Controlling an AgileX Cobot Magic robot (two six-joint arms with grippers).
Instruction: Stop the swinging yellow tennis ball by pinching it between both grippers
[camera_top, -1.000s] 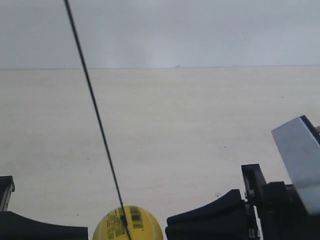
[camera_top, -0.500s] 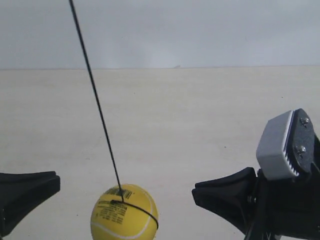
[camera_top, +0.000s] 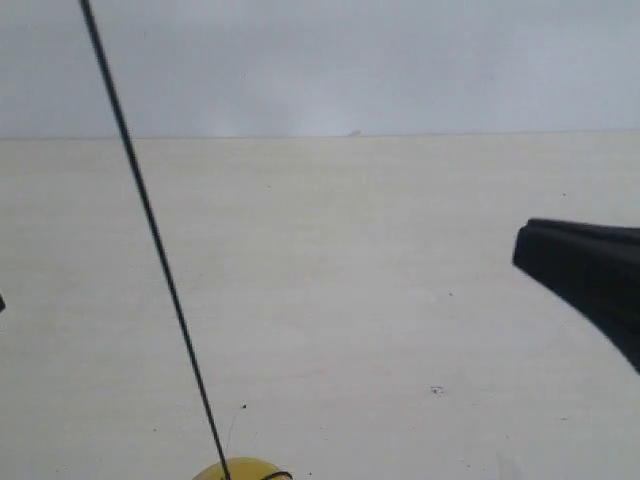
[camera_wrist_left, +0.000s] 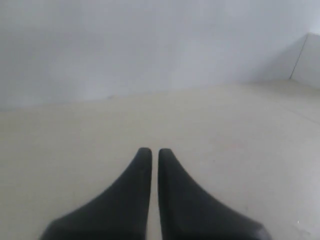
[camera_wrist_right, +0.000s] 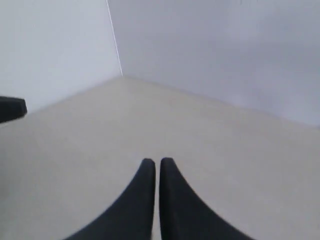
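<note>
Only the top of the yellow tennis ball (camera_top: 241, 469) shows, at the bottom edge of the exterior view, hanging on a slanted black cord (camera_top: 150, 230). A black gripper (camera_top: 585, 272) of the arm at the exterior view's right reaches in from the right edge, well apart from the ball and higher. In the left wrist view, the left gripper (camera_wrist_left: 151, 150) is shut with nothing between its jaws, over bare table. The right gripper (camera_wrist_right: 157, 161) is likewise shut and empty. Neither wrist view shows the ball.
The pale beige table (camera_top: 380, 260) runs back to a grey wall (camera_top: 400, 60). A wall corner (camera_wrist_right: 116, 45) shows in the right wrist view, where a black block (camera_wrist_right: 12, 108) juts in at the edge. A dark sliver (camera_top: 1, 303) touches the exterior view's left edge.
The ball has dropped to the bottom edge and its cord has swung left. The gripper at the right rose and drew back; its grey plate left view. The one at the left withdrew.
</note>
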